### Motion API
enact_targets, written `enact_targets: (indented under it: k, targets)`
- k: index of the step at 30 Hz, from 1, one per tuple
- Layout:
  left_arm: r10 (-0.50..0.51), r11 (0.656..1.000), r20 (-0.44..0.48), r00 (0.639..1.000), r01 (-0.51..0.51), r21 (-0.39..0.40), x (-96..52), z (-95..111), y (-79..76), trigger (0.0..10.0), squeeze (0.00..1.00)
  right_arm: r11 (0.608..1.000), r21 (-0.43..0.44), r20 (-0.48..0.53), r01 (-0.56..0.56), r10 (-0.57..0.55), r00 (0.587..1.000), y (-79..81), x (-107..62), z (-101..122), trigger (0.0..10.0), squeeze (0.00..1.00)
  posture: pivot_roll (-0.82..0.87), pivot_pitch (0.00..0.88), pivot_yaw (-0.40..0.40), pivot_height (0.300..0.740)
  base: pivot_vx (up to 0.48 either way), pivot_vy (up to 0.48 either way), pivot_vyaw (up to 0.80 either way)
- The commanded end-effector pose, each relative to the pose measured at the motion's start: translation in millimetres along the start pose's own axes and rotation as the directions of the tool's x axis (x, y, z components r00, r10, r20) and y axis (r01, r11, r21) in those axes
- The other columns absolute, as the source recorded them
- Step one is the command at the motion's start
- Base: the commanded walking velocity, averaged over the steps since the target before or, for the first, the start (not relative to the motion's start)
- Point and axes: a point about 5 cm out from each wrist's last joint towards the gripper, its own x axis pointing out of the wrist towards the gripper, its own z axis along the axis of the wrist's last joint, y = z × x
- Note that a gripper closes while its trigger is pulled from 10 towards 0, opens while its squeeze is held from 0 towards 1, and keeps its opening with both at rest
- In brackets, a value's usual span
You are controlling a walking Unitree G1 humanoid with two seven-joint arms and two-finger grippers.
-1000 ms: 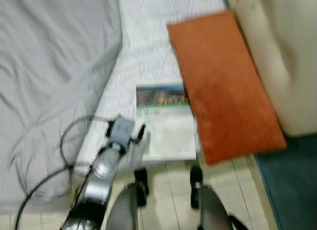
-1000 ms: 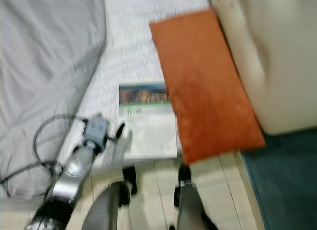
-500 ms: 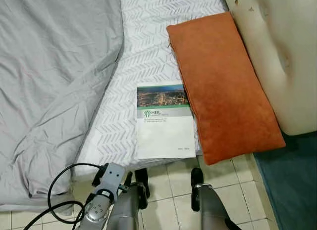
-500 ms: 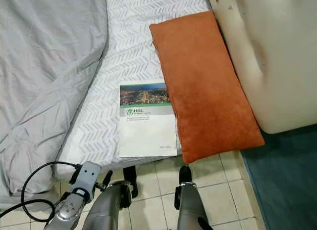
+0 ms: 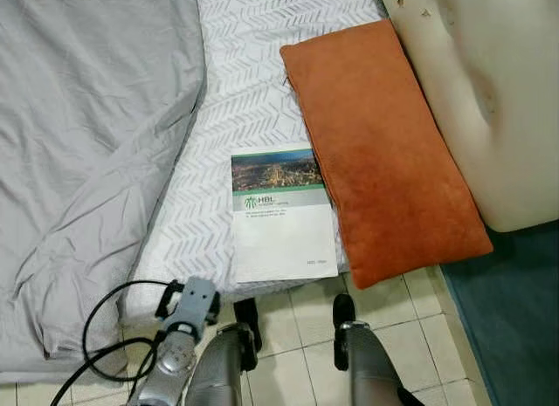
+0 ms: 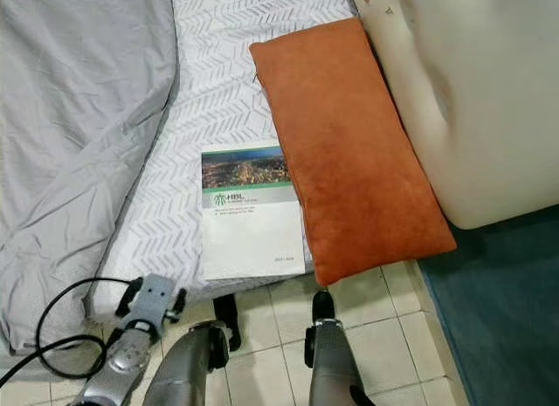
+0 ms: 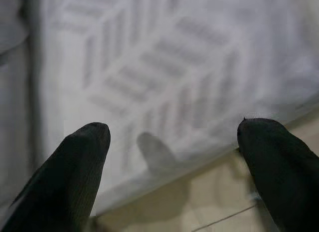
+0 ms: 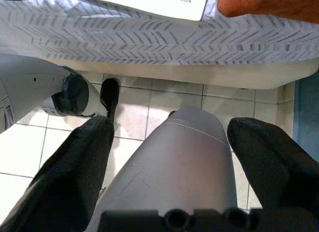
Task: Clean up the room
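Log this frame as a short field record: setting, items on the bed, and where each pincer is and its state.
setting: bedside, tiled floor, teal rug
bed: mattress with white chevron sheet, grey duvet on the robot's left
booklet: flat near the mattress edge, beside the orange pillow
cream cushion: beyond the pillow on the right
left pincer: open, holding nothing, at the mattress edge
right pincer: open, holding nothing, hanging above the floor

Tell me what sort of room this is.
Most likely a bedroom: a bed with a white chevron-patterned sheet and a rumpled grey blanket, an orange pillow lying on it beside a booklet, and pale floor tiles below.
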Motion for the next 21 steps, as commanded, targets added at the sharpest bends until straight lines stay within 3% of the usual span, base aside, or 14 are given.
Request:
enact_targets:
  k: [1,4,10,15,21]
  targets:
    - [0.039,0.999,-0.096,0.995,-0.036,0.032,-8.9,-26,3.2,10.0,0.00,1.000,0.014,-0.075,-0.026,0.027,0.997,5.8,-8.9,-14,10.0,0.00,-0.24,0.606,0.079,0.740,0.000,0.000,0.00]
    - [0.075,0.997,-0.105,0.992,-0.073,0.020,-4.4,-23,6.3,10.0,0.00,0.999,0.014,-0.076,-0.030,0.031,0.997,6.4,-9.0,-14,10.0,0.00,-0.24,0.607,0.075,0.740,0.000,0.000,0.00]
    - [0.048,0.998,-0.090,0.995,-0.050,-0.029,2.1,-10,-7.1,10.0,0.00,0.999,0.010,-0.080,-0.034,0.034,0.996,6.2,-10.3,-15,10.0,0.00,-0.25,0.606,0.069,0.740,0.000,0.000,0.00]
    - [0.053,0.993,-0.142,0.988,-0.066,-0.094,5.3,-7,-17.4,10.0,0.00,0.999,0.008,-0.083,-0.037,0.038,0.996,7.3,-11.0,-16,10.0,0.00,-0.25,0.610,0.071,0.740,0.000,0.000,0.00]
    - [0.038,0.994,-0.157,0.987,-0.053,-0.091,5.7,-3,-29.1,10.0,0.00,0.999,0.009,-0.083,-0.039,0.039,0.996,8.9,-12.0,-15,10.0,0.00,-0.26,0.613,0.069,0.740,0.000,0.000,0.00]
